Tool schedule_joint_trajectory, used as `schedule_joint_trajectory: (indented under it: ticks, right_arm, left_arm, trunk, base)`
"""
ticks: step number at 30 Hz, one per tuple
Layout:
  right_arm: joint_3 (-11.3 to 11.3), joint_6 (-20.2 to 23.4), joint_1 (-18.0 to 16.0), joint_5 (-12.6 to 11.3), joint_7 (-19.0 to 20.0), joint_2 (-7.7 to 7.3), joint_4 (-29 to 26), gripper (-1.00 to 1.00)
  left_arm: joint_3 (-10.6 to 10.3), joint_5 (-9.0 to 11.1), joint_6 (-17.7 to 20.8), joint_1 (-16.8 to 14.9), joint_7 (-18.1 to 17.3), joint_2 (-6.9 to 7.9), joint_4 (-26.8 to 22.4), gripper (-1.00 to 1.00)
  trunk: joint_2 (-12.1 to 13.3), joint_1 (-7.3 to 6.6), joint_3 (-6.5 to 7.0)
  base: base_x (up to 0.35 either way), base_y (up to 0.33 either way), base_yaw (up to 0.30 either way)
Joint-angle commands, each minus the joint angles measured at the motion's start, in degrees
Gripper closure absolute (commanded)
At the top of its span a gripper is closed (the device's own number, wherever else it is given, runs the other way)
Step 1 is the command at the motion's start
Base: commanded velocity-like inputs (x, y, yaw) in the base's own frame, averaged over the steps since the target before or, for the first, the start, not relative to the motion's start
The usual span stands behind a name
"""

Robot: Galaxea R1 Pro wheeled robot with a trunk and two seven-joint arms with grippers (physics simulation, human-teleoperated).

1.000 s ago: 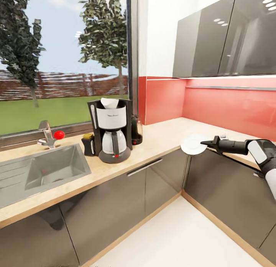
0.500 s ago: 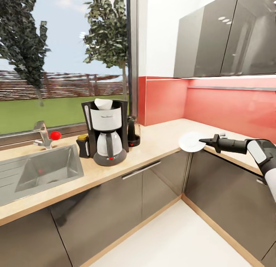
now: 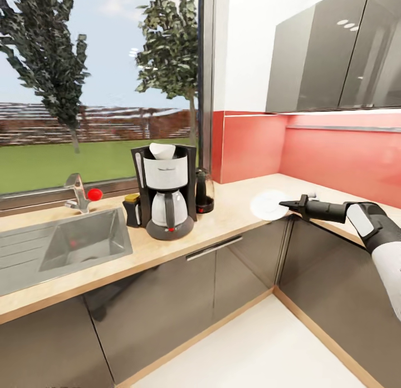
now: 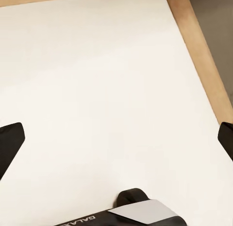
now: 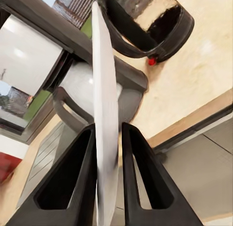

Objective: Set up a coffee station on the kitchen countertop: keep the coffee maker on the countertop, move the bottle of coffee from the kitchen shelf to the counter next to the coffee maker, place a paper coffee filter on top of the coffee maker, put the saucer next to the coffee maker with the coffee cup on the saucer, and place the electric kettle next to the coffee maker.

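The coffee maker (image 3: 166, 194) stands on the kitchen countertop (image 3: 234, 210) by the window, with the paper coffee filter (image 3: 161, 150) on top of it. The bottle of coffee (image 3: 132, 209) sits against its left side. The electric kettle (image 3: 204, 190) is close on its right. My right gripper (image 3: 287, 205) is shut on the saucer (image 3: 267, 205), held on edge above the counter's corner, right of the kettle. In the right wrist view the saucer (image 5: 104, 104) stands edge-on between the fingers (image 5: 68, 182), with the kettle (image 5: 165, 31) and coffee maker (image 5: 80, 87) beyond. My left gripper (image 4: 116, 138) is open over the floor.
A grey sink (image 3: 83, 240) with a faucet (image 3: 81, 192) lies left of the coffee maker. Dark cabinet fronts (image 3: 167, 299) run below the counter, which turns a corner at the right under wall cabinets (image 3: 334, 48). White floor (image 3: 262, 349) fills the corner.
The head view has shifted a little. My right gripper has carried the saucer leftward, somewhat closer to the kettle and coffee maker. Nothing on the counter has moved.
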Motion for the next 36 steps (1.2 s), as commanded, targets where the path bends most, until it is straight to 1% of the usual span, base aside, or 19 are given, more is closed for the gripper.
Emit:
schedule_joint_trajectory:
  ticks: [1,8,22,31,36]
  right_arm:
    - [0.00,0.19,-0.05,-0.01,0.38,0.13,0.02,1.00]
    - [-0.02,0.19,-0.05,-0.01,0.40,0.44,0.10,1.00]
    - [-0.02,0.19,-0.05,-0.01,0.40,0.50,0.11,1.00]
    - [-0.02,0.19,-0.05,-0.01,0.40,0.58,0.11,1.00]
    - [-0.02,0.19,-0.06,-0.01,0.40,1.56,0.11,1.00]
  left_arm:
    - [-0.21,0.59,0.33,-0.03,-0.04,0.06,-0.08,-1.00]
    - [-0.21,0.59,0.33,-0.03,-0.05,0.06,-0.09,-1.00]
    - [-0.21,0.59,0.33,-0.03,-0.04,0.06,-0.09,-1.00]
    - [-0.26,0.59,0.33,-0.03,0.00,0.06,-0.09,-1.00]
    - [-0.22,0.59,0.33,-0.03,-0.01,0.06,-0.09,-1.00]
  trunk:
    - [-0.04,0.00,-0.07]
    - [-0.04,0.00,-0.07]
    - [-0.04,0.00,-0.07]
    - [-0.04,0.00,-0.06]
    - [-0.04,0.00,-0.03]
  base:
    - [0.000,0.000,0.022]
    - [0.000,0.000,0.046]
    - [0.000,-0.004,0.244]
    - [0.000,-0.233,0.065]
    - [0.000,-0.135,0.183]
